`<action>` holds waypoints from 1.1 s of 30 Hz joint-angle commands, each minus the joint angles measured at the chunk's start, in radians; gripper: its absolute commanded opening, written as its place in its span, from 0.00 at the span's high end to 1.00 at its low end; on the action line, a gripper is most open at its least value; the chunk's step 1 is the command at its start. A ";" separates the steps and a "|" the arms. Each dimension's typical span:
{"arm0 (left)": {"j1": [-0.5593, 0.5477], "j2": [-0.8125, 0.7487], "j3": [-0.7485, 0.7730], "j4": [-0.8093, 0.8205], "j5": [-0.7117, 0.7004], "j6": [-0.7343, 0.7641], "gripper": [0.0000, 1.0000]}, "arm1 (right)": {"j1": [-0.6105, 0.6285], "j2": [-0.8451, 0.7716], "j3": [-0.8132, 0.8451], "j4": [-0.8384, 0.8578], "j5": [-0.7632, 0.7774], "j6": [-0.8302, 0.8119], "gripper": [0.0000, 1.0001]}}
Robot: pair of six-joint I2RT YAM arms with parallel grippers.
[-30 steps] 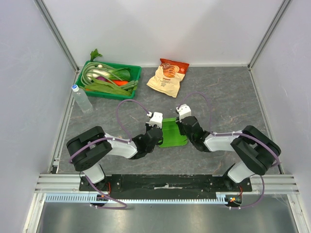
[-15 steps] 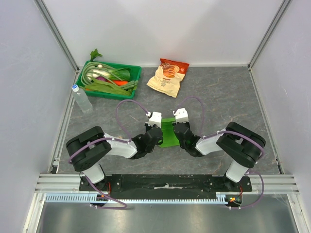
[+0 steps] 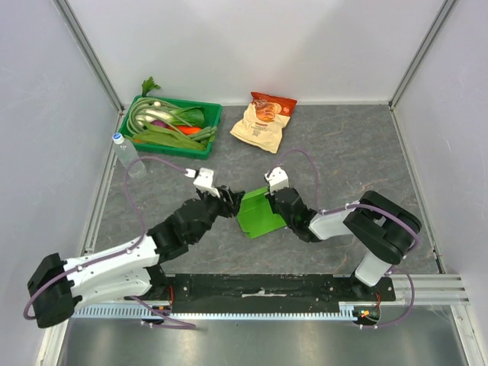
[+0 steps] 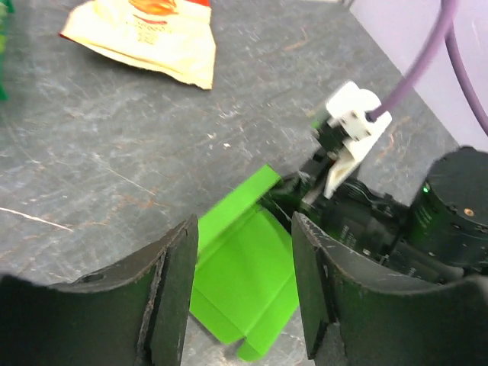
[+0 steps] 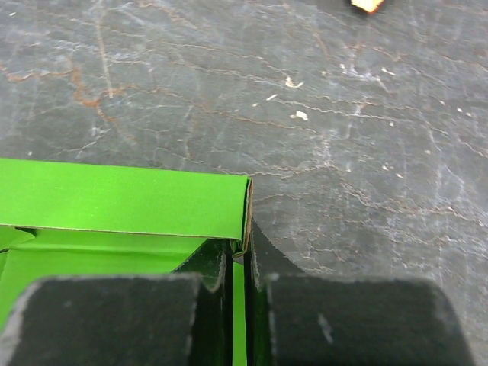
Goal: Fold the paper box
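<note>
The lime-green paper box (image 3: 258, 215) lies part-flat at the near middle of the bench (image 3: 351, 152). The right pincer (image 5: 240, 267) is clenched on its thin far-right edge. The left pincer (image 4: 244, 229) stands released just left of it, holding nothing. The right should probably anchor the box while the left presses a flap along its crease. The snack bag (image 3: 263, 120) print is too small to read.

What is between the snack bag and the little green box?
Nothing, just bare grey table between the snack bag and the paper box. The left wrist view shows it best.
</note>
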 commanded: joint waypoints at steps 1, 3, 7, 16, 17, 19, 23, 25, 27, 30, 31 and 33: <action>0.159 -0.053 0.032 -0.156 0.272 -0.059 0.44 | -0.020 -0.030 0.003 -0.103 -0.175 -0.088 1.00; 0.319 0.043 0.052 -0.102 0.496 -0.097 0.53 | -0.032 -0.041 0.005 -0.109 -0.213 -0.115 1.00; 0.364 0.328 0.247 -0.120 0.637 -0.036 0.65 | -0.039 -0.043 0.011 -0.107 -0.264 -0.138 1.00; 0.356 0.732 0.398 -0.086 0.729 -0.010 0.74 | -0.039 -0.041 0.003 -0.058 -0.292 -0.174 1.00; 0.353 0.748 0.402 -0.083 0.741 -0.010 0.76 | -0.039 -0.032 0.009 -0.064 -0.288 -0.177 1.00; 0.338 0.769 0.391 -0.046 0.764 -0.014 0.77 | -0.039 -0.018 0.031 -0.083 -0.281 -0.168 1.00; 0.302 0.801 0.411 -0.037 0.793 -0.014 0.79 | -0.025 0.022 0.057 -0.092 -0.169 -0.093 1.00; 0.295 0.812 0.406 -0.016 0.824 -0.031 0.79 | 0.007 0.039 0.065 -0.087 -0.039 -0.072 1.00; 0.286 0.818 0.403 0.006 0.829 -0.045 0.80 | 0.033 0.062 0.075 -0.090 0.067 -0.040 1.00; 0.278 0.835 0.417 0.009 0.843 -0.046 0.80 | 0.090 0.086 0.094 -0.103 0.170 0.007 1.00; 0.278 0.840 0.421 0.012 0.853 -0.048 0.80 | 0.105 0.088 0.100 -0.107 0.216 0.023 1.00; 0.278 0.855 0.423 0.043 0.891 -0.074 0.80 | 0.106 0.089 0.102 -0.130 0.234 0.061 1.00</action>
